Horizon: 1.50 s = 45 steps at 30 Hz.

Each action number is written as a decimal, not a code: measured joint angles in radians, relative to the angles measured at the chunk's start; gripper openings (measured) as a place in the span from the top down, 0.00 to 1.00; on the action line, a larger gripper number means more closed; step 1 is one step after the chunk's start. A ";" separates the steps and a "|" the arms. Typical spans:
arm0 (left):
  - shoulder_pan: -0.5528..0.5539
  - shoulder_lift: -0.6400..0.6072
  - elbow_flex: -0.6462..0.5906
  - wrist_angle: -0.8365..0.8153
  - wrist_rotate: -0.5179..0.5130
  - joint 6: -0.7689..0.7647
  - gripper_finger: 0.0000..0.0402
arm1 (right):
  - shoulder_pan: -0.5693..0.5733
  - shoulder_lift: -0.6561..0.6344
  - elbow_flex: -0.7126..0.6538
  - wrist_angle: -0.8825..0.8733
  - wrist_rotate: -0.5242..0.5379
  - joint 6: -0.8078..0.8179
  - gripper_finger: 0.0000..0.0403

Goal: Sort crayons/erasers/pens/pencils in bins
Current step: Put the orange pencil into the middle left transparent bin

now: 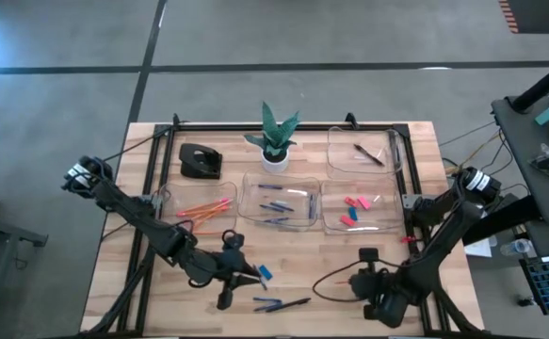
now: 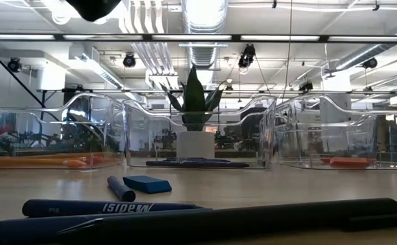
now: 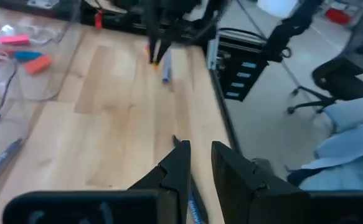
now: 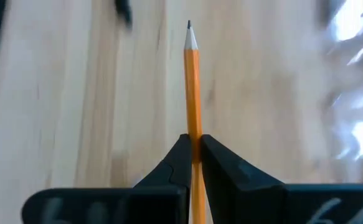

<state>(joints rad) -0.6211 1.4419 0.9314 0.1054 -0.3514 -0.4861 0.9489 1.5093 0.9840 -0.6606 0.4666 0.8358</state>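
One marking noted: pale lettering on the barrel of a dark pen lying on the worktop, seen upside down in the low view. It cannot be read with certainty. No other text, label or number is legible.

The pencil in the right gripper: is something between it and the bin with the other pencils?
Yes. The left gripper hangs over the table between the pencil and the pencil bin; loose pens lie beside it.
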 joint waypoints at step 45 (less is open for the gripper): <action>0.059 0.152 0.019 0.333 -0.317 0.459 0.87 | -0.455 -0.002 0.248 0.800 -0.127 -0.942 0.95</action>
<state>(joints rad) -0.5623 1.5944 0.9508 0.4384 -0.6685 -0.0266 0.4936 1.5074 1.2322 0.1393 0.3395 -0.1062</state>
